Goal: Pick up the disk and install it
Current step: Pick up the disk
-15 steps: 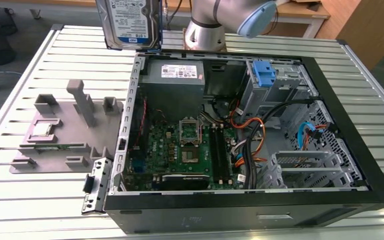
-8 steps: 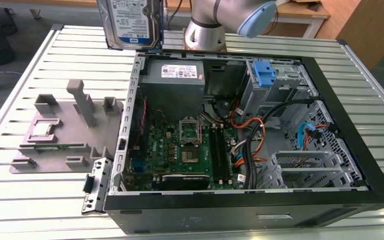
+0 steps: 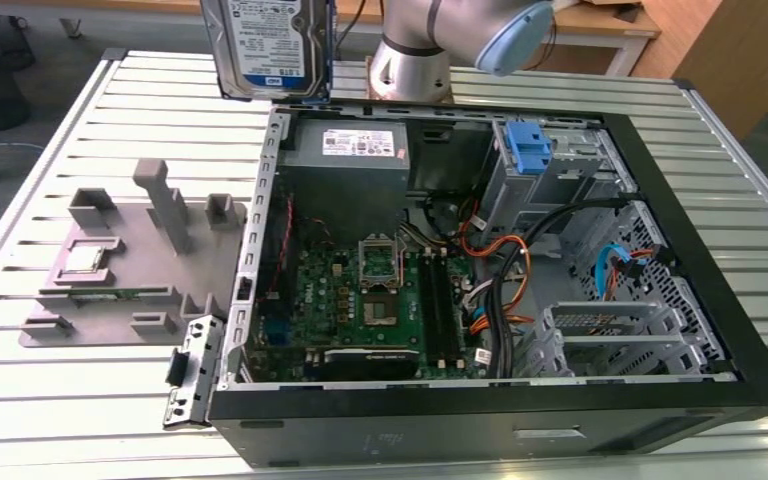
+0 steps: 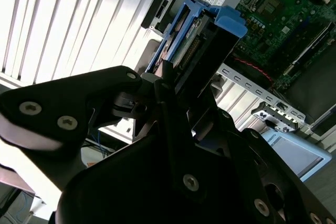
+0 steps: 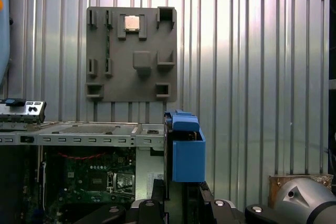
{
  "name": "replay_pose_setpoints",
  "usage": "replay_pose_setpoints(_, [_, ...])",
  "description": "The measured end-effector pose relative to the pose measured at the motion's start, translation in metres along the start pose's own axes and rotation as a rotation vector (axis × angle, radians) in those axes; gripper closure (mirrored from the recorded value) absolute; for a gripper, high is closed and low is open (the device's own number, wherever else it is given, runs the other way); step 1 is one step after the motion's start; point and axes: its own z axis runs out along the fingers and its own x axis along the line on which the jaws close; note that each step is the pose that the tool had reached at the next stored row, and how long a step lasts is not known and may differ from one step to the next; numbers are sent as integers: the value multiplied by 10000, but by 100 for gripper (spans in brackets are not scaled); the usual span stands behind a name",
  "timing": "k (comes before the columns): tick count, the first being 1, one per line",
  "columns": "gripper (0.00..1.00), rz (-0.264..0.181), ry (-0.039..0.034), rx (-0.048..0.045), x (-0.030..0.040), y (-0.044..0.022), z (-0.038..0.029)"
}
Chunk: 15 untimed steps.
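Closed on the disk (image 3: 271,50), which hangs upright above the power-supply end of the case (image 3: 491,425), the hand (image 4: 178,85) should square its blue rails to the drive cage (image 3: 620,335) before any push.

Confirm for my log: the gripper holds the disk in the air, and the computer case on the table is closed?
No: the gripper holds the disk in the air, but the computer case is open, its motherboard exposed, as the exterior view shows.
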Motion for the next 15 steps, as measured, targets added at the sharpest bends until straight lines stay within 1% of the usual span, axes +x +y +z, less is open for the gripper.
replay_pose_setpoints(3, [65,-1,0,0,0,-3,0])
replay_pose_setpoints(7, [65,-2,-1,-1,0,-25,0])
replay_pose_setpoints(12, [65,-1,-1,0,0,-29,1])
replay_pose_setpoints(15, [65,-1,-1,-1,0,-52,2])
